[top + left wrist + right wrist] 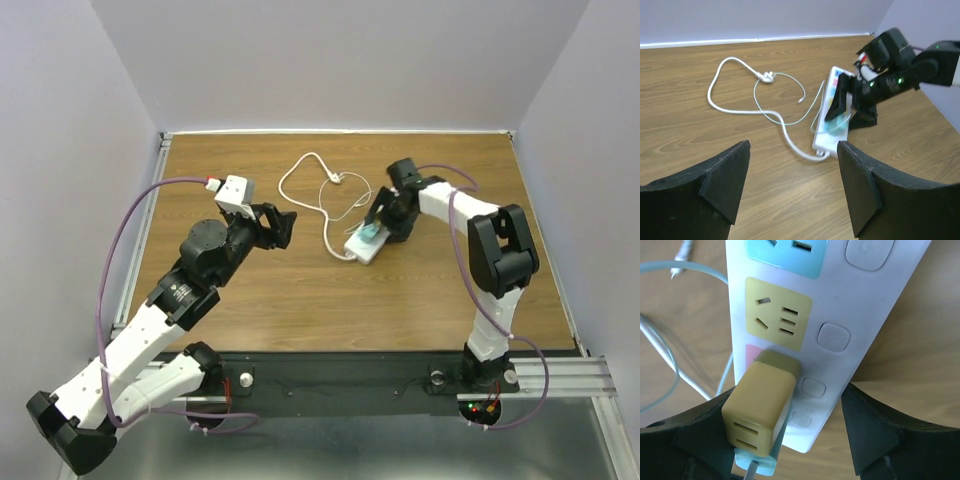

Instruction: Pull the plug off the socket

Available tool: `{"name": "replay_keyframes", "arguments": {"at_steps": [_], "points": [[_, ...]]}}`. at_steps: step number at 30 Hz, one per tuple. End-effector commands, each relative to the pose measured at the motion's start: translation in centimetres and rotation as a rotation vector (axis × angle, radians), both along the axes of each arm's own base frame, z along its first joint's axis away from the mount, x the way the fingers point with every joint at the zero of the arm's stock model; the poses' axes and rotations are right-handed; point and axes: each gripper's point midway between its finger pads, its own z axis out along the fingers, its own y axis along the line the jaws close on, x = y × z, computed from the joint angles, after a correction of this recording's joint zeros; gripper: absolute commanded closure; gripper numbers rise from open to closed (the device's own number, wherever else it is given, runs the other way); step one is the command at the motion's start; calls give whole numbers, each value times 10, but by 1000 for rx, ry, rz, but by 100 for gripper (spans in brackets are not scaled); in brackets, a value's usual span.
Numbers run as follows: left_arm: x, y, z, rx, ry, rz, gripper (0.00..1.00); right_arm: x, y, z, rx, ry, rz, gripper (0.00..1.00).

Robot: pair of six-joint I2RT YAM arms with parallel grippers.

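Note:
The socket, a long white power strip with cyan, yellow and pink outlet faces, lies on the wooden table. A mustard-yellow plug sits in the pink outlet, with a cyan plug just beyond it. My right gripper is open over this end of the strip, one finger beside the yellow plug, the other past the strip's far edge. In the top view my right gripper covers the strip. My left gripper is open and empty, well left of the strip.
The strip's thick white cord loops over the table's back middle. A thin pale-cyan cable curls beside it. White walls close the table at the back and sides.

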Motion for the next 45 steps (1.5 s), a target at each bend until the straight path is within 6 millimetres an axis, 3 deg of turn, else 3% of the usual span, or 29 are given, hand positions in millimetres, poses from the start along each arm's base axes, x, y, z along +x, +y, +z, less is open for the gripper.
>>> {"name": "replay_keyframes", "arguments": {"at_steps": [1, 2, 4, 5, 7, 10, 12, 14, 16, 21, 22, 25, 27, 28, 29, 31, 33, 35, 36, 39, 41, 42, 45], "points": [[-7, 10, 9, -9, -32, 16, 19, -40, 68, 13, 75, -24, 57, 23], [-9, 13, 14, -19, -41, 20, 19, -56, 91, 14, 87, -17, 82, 23], [-13, 18, 11, -7, -29, 27, 19, -70, 107, 17, 86, -20, 88, 23], [-17, 22, 11, -5, -28, 30, 19, -87, 122, 15, 80, -10, 99, 23], [-21, 26, 11, -6, -27, 36, 19, -102, 136, 16, 82, -4, 102, 22], [-30, 35, 12, -22, -32, 48, 19, -140, 168, 14, 96, 27, 99, 18], [-35, 40, 13, -37, -31, 54, 19, -150, 180, 17, 97, 19, 77, 12], [-38, 42, 12, -43, -27, 56, 19, -150, 183, 20, 108, 14, 58, 8], [-40, 45, 13, -50, -27, 61, 19, -142, 191, 38, 141, -15, 50, 0], [-38, 49, 19, -93, -16, 101, 16, -124, 192, 101, 208, -169, 25, 0], [-36, 51, 22, -113, -17, 117, 15, -123, 188, 120, 232, -204, 17, 0], [-30, 50, 29, -152, -13, 144, 7, -121, 162, 135, 218, -251, -27, 0], [-24, 43, 34, -166, -14, 138, 2, -117, 136, 131, 170, -272, -51, 0], [-22, 40, 39, -174, -16, 132, 1, -109, 117, 139, 150, -310, -87, 0], [-15, 31, 33, -162, 9, 120, 1, -108, 105, 137, 121, -316, -93, 0], [-9, 14, 42, -163, 7, 61, 1, -101, 89, 147, 67, -380, -61, 0], [4, -11, 29, -99, 49, -5, 1, -91, 68, 160, -14, -428, -39, 0], [12, -28, 30, -62, 56, -60, 3, -86, 54, 165, -81, -446, -26, 0], [22, -43, 10, 12, 91, -100, 4, -86, 46, 166, -125, -444, -7, 0], [32, -83, -22, 101, 178, -257, 23, -82, 21, 164, -179, -429, -44, 0], [41, -92, -41, 138, 226, -271, 32, -77, 4, 164, -195, -422, -80, 0], [47, -97, -61, 173, 273, -275, 37, -77, -1, 165, -199, -423, -84, 0], [53, -109, -79, 206, 311, -315, 62, -76, -12, 173, -203, -445, -91, 2]]}}
